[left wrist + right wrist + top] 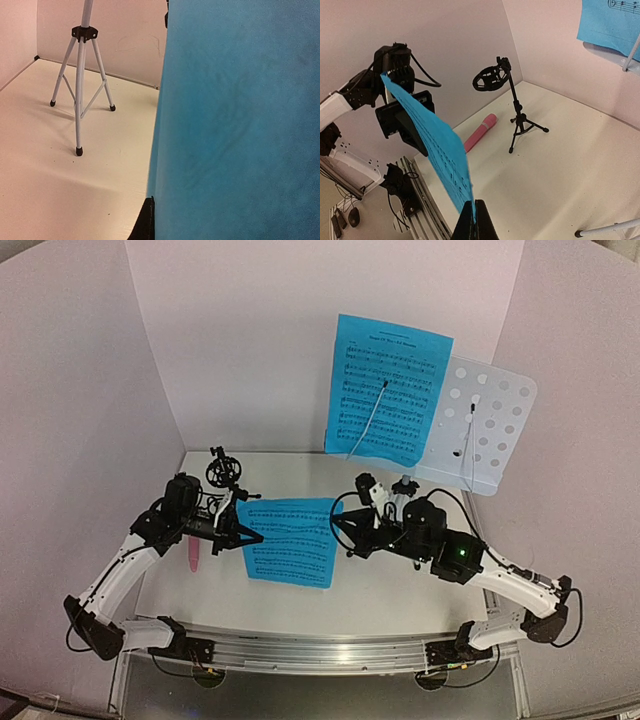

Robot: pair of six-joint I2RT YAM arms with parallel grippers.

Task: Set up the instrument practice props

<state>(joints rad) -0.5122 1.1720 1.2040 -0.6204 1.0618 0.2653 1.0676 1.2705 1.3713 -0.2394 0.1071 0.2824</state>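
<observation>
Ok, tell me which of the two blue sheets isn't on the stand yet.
The lower sheet, gripped at its sides by the left pincer and right pincer. The other sheet rests on the music stand behind.

The stand (487, 425) is back right on the table (300, 605), one page (388, 390) on its left half. A second page (290, 540) spans mid-table between left claw (250, 535) and right claw (341, 531). The mount (222, 475) stands back left, the microphone (191, 555) lying before it

Top external: high behind arm bases (190, 648), looking down over whole table (400, 600). Left wrist: very near blue sheet (240, 120), stand legs (80, 85) upper left. Right wrist: low, facing left arm (350, 100); sheet shared across all.
</observation>
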